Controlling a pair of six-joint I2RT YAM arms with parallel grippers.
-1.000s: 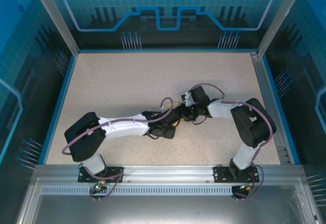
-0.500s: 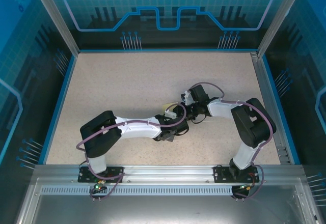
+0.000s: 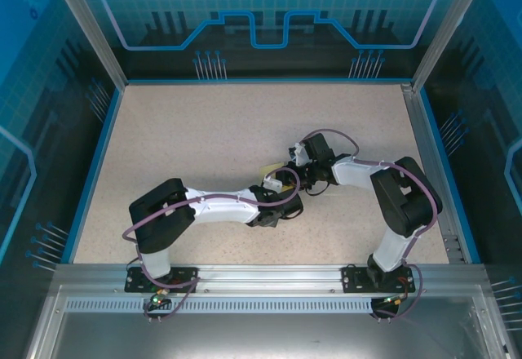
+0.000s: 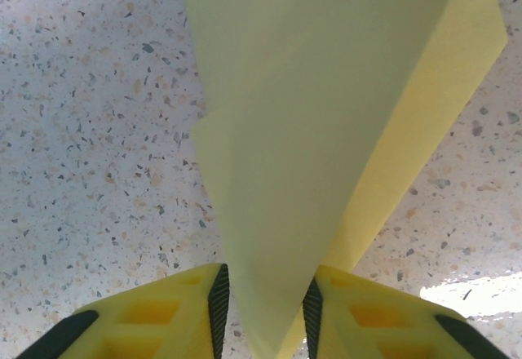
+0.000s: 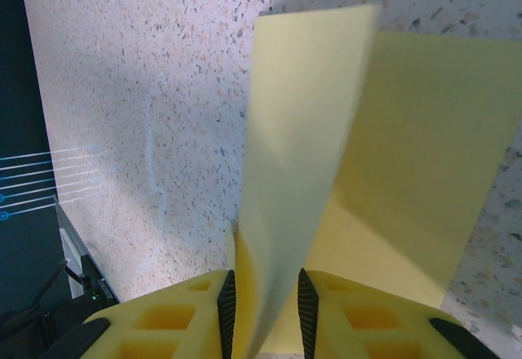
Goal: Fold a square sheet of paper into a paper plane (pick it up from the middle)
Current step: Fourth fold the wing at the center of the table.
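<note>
- The speckled beige desk (image 3: 204, 130) spreads wide, with a blue rim (image 3: 91, 171) along its left side and a metal rail (image 3: 261, 273) along its near edge.
- The left arm (image 3: 216, 206) reaches from its base toward the middle of the desk, and the right arm (image 3: 400, 196) bends in from the other side. Their wrists meet just right of centre.
- From above, the two wrists and a purple cable (image 3: 326, 136) lie over the meeting spot and hide most of what is between them.
- The paper (image 3: 267, 169) is at that spot. From above it is only a pale-yellow sliver just beyond the left wrist.
- In the left wrist view the paper (image 4: 326, 90) is folded into layers. It narrows to a wedge that runs down into the left claw (image 4: 263, 298), and a brighter lower layer juts out on the right.
- The left claw is closing around that narrow end, with a dark pad on each side.
- In the right wrist view one flap (image 5: 302, 130) stands upright out of the right claw (image 5: 265, 306), while the rest of the sheet lies flatter to its right, over the desk.
- The right claw is part open around the base of that flap, which fills the gap between its pads.
</note>
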